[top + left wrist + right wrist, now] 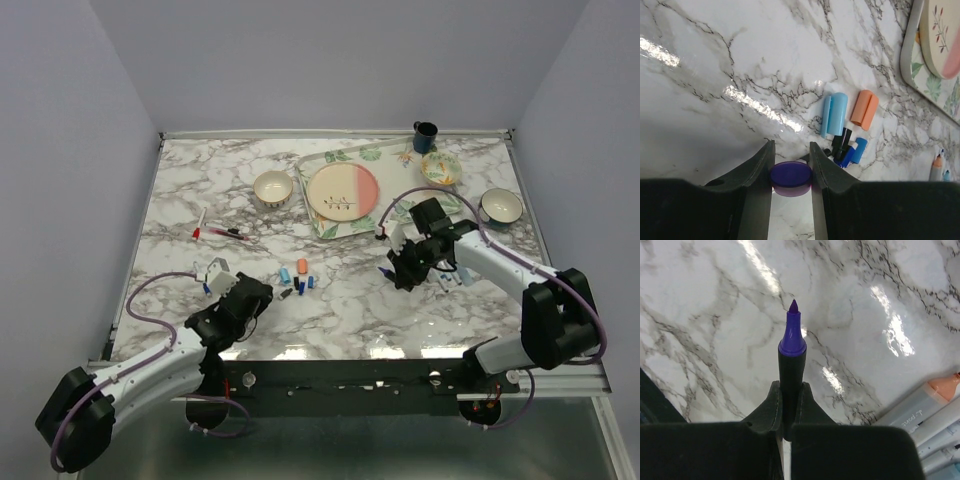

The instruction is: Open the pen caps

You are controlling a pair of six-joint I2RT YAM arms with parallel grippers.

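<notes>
My left gripper (pixel 791 159) is shut on a purple pen cap (pixel 790 177), seen end-on between its fingers, low over the marble table; it shows in the top view (pixel 240 300). My right gripper (pixel 788 395) is shut on an uncapped purple pen (pixel 791 347), its tip pointing away, and shows in the top view (pixel 408 268). Loose caps lie ahead of the left gripper: light blue (pixel 834 114), orange (pixel 864 109), black (pixel 841 142) and blue (pixel 854 152); they show in the top view (pixel 299 280). Several pens (pixel 935 415) lie at the right gripper's right.
A red-tipped pen (pixel 199 226) and a dark pen (pixel 232 234) lie at the left. A floral tray (pixel 330 225) holds a pink and cream plate (pixel 342 191). A bowl (pixel 272 187), a second bowl (pixel 500 206), a small dish (pixel 441 168) and a dark mug (pixel 425 136) stand farther back.
</notes>
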